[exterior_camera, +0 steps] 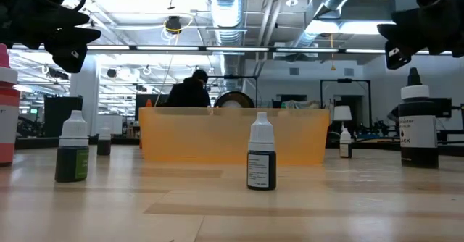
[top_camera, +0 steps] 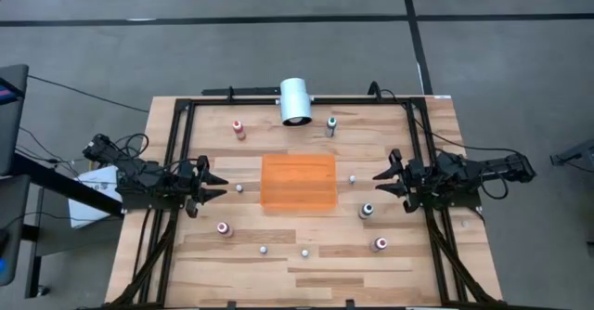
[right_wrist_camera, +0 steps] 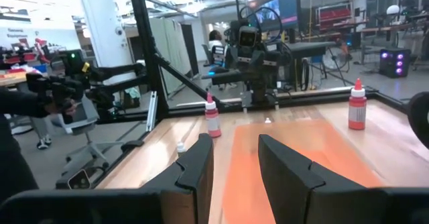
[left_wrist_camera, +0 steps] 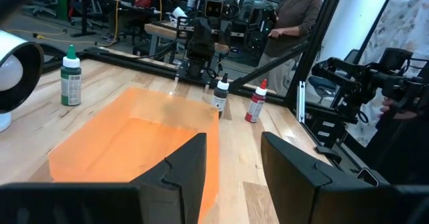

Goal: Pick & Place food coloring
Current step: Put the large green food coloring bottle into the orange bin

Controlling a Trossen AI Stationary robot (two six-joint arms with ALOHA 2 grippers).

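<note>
Several small food coloring bottles stand upright on the wooden table around the orange tray [top_camera: 297, 182]: a red one [top_camera: 238, 129] and a green one [top_camera: 331, 124] at the far side, a dark one [top_camera: 367, 211], a red one [top_camera: 380, 244] and a pink one [top_camera: 224, 228] nearer. Tiny pale-topped ones [top_camera: 264, 250] stand near the front. My left gripper [top_camera: 215, 185] is open and empty, above the table left of the tray. My right gripper [top_camera: 380, 182] is open and empty, right of the tray. Both point at the tray [left_wrist_camera: 134, 143].
A large white lamp stands at the far edge behind the tray. A black frame [top_camera: 176, 161] runs along the table's sides and back. People stand in the room beyond the table [left_wrist_camera: 298, 16].
</note>
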